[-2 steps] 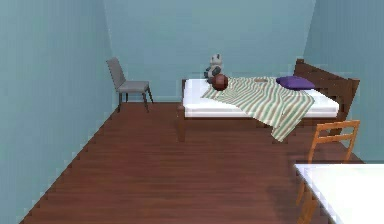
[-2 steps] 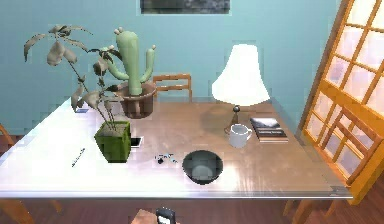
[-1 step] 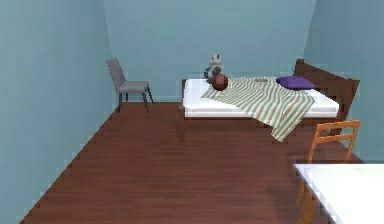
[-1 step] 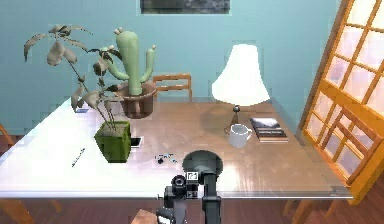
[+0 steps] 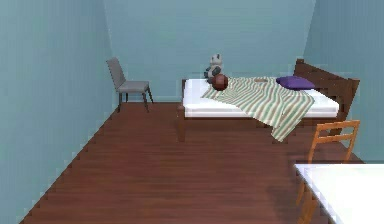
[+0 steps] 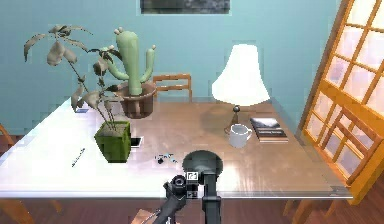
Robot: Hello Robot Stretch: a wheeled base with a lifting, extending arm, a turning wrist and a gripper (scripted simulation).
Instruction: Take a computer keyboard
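Observation:
My gripper [image 6: 172,200] shows at the arm side view's bottom, left of the dark arm [image 6: 211,200], at the near edge of a pale table [image 6: 60,165]. I cannot make out its far end, so I cannot tell whether it holds anything. On the table stand a cactus in a brown pot [image 6: 133,65], a droopy plant in a green pot [image 6: 113,140], a white lamp [image 6: 241,75], a white mug [image 6: 239,135] and a book [image 6: 268,127]. A pen [image 6: 78,157] and a small dark item [image 6: 163,157] lie nearer the front.
A wooden chair [image 6: 175,85] stands behind the table and a glazed wooden door [image 6: 350,90] is at the right. Ahead, a bed [image 5: 250,105] carries a striped blanket, a purple pillow [image 5: 293,83] and a ball [image 5: 220,82]. Near it are a grey chair [image 5: 125,82], a wooden chair [image 5: 333,140] and a white table corner [image 5: 345,190].

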